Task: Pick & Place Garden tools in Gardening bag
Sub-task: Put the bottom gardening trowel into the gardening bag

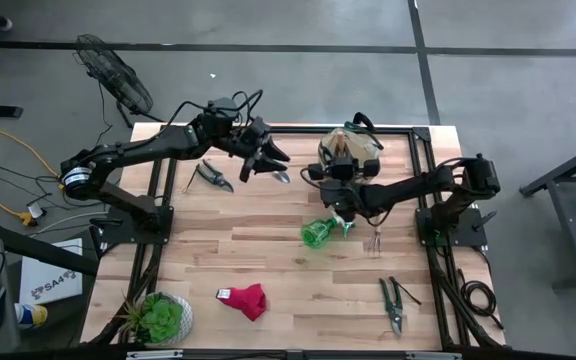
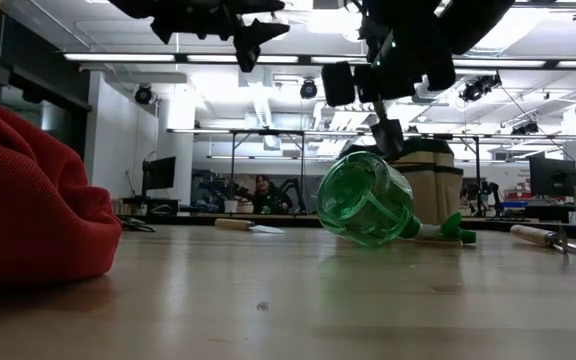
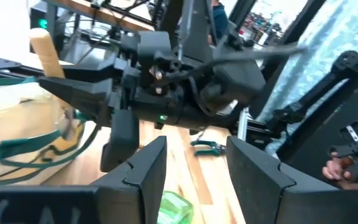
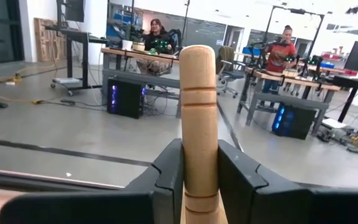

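The tan gardening bag (image 1: 353, 148) stands at the table's far side, right of the middle; it also shows in the low view (image 2: 438, 185). My right gripper (image 1: 336, 172) is at the bag's near rim, shut on a wooden-handled trowel (image 4: 199, 93); its dark blade (image 2: 388, 135) hangs down. My left gripper (image 1: 268, 160) is open and empty in the air left of the bag. Lying on the table are a green spray bottle (image 1: 318, 232), a fork (image 1: 374, 240), two pruning shears (image 1: 213, 177) (image 1: 393, 305), another trowel (image 1: 280, 176) and a red glove (image 1: 246, 300). My right gripper pinches the trowel's wooden handle (image 4: 199, 180) between its two fingers, below the handle's free end. The fingers are about level, come from the table's near right and lie across the handle. The trowel is lifted clear and upright, handle end up (image 3: 45, 53), blade down.
A green potted plant (image 1: 163, 318) stands at the near left corner. The spray bottle lies just on the near side of my right gripper. A black frame (image 1: 408, 130) edges the table's far side. People sit at desks in the room beyond.
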You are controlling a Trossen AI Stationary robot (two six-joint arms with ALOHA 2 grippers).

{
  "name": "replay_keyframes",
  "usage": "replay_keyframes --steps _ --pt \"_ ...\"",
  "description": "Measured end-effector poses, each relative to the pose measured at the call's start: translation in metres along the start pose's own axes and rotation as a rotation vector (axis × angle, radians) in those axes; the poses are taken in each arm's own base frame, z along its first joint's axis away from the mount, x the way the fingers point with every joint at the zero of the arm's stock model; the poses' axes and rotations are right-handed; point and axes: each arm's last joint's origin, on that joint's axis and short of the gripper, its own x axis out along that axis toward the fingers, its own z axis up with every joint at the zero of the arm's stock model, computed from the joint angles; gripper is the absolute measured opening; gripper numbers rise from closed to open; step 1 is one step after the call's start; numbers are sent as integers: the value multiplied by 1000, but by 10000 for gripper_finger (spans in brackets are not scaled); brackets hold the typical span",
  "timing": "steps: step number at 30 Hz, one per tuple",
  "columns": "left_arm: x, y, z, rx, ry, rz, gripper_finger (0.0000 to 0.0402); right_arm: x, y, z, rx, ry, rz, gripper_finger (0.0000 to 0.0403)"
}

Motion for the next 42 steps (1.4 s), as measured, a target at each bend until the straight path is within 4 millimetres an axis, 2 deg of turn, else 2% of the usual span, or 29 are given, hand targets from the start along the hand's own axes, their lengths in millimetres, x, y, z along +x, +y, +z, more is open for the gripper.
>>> replay_keyframes --steps 12,35,42 --pt "0 3 1 0 -21 88 164 10 -4 -9 -86 5 -30 63" --pt "0 3 1 0 -21 90 164 27 -18 -30 -174 40 -56 71" --pt "0 3 1 0 -21 90 164 27 -17 -31 -177 61 -27 103"
